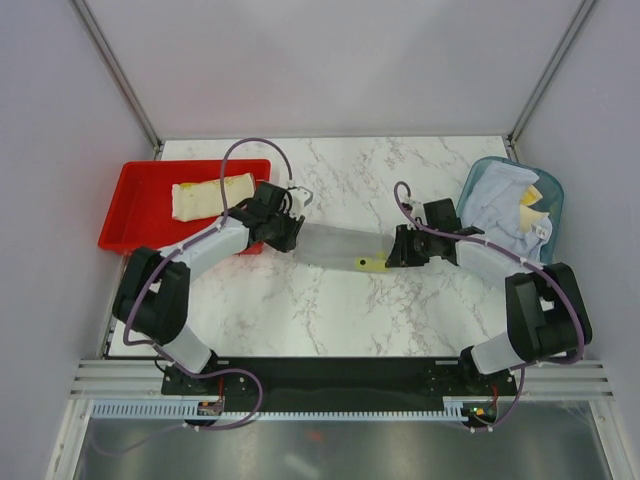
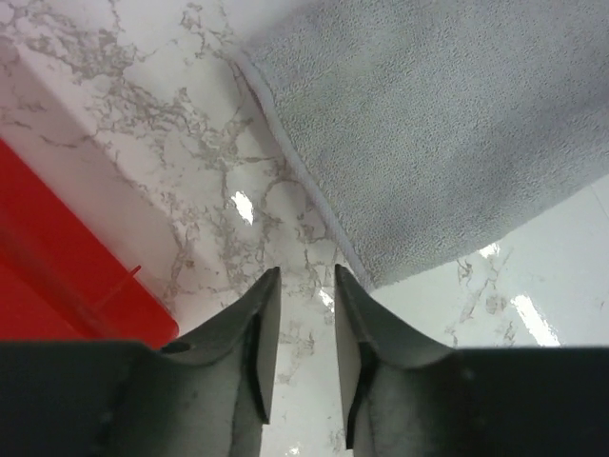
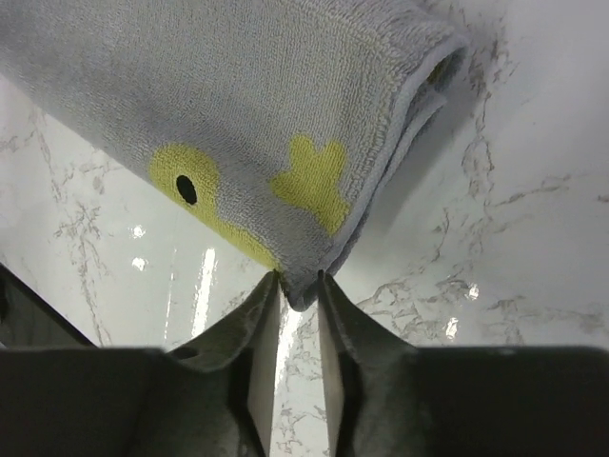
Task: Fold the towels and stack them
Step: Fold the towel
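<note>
Corner of grey towel (image 3: 219, 86) between right fingers (image 3: 245, 343), perhaps touching.

The top camera sits high above and behind the arm bases, looking down and forward over the whole table (image 1: 330, 320), with the bases at 6 o'clock. Each wrist camera looks along its own jaws, close to the tabletop — the left gripper (image 2: 306, 271) and the right gripper (image 3: 299, 278) rise from 6 o'clock. All three views share the grey towel (image 1: 335, 245); the top and left wrist views also share the red tray (image 1: 145, 205), at 10 and 8 o'clock.
</note>
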